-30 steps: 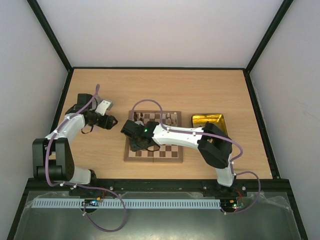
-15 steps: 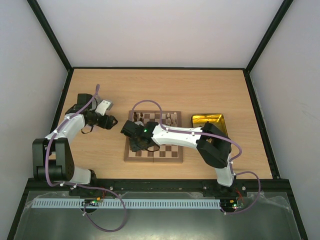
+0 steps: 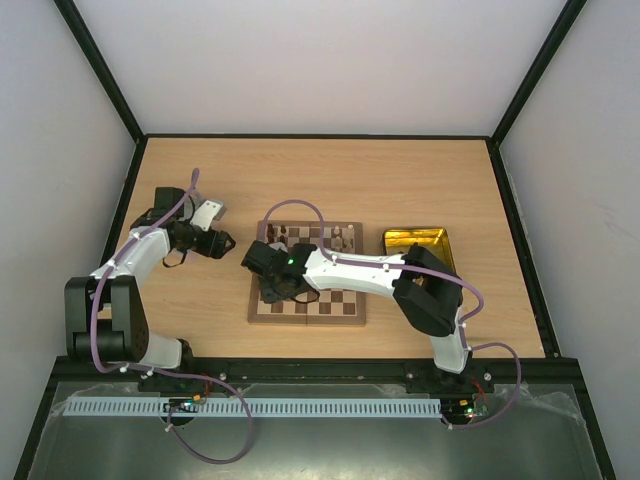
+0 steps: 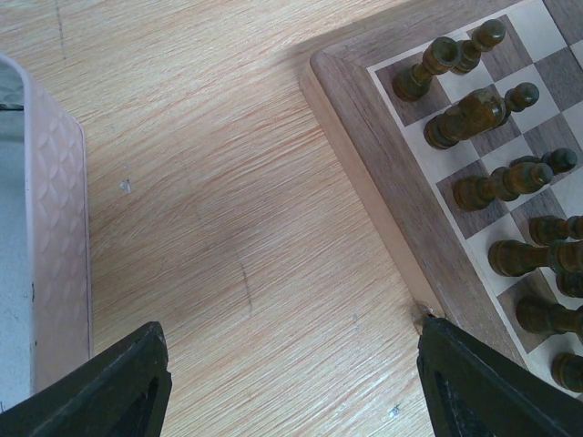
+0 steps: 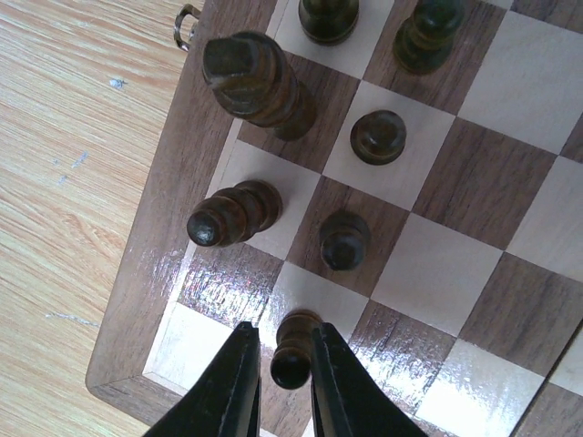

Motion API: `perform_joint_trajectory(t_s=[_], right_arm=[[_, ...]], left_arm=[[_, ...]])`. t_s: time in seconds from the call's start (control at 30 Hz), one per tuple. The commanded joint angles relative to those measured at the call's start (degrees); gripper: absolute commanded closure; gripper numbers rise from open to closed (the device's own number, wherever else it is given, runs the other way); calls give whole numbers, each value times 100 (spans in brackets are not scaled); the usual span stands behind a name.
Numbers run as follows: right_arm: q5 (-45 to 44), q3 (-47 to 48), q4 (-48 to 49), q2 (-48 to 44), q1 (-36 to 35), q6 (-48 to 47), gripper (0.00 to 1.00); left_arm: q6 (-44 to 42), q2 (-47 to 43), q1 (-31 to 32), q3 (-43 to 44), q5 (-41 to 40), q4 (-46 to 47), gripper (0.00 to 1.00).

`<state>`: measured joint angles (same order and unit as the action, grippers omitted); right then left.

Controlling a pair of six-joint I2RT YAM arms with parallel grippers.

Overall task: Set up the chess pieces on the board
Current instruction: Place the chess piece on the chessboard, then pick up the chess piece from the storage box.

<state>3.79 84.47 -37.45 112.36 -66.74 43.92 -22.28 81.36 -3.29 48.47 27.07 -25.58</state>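
Board (image 5: 537, 82) chequered dark brown and light tan, brown-bordered; chess pieces (image 5: 250, 77) dark brown and light cream; tray (image 3: 416, 231) gold; table (image 3: 300, 170) pale woodgrain.

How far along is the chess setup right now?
Done: several dark pieces stand on squares along one edge of the board. In hand: the right gripper straddles a dark pawn standing near the corner; whether it grips is unclear. The left gripper hangs open over the table beside the board. Left: only dark pieces show in the wrist views; the overhead view shows light ones on the board's far side.

Overhead wide; wrists near; board (image 3: 340, 302) shared.
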Motion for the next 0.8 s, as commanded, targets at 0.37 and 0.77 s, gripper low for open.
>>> perform_joint_trajectory(t_s=[0.37,0.77], right_arm=[[-614,136,-709,-925,-41,96,84],[-1049,-1081,-1404,-3062,1989,-291,68]], left_arm=[[-38,-108,-40,-29,128,-34,25],[-74,-38,-40,-13,237,-82,25]])
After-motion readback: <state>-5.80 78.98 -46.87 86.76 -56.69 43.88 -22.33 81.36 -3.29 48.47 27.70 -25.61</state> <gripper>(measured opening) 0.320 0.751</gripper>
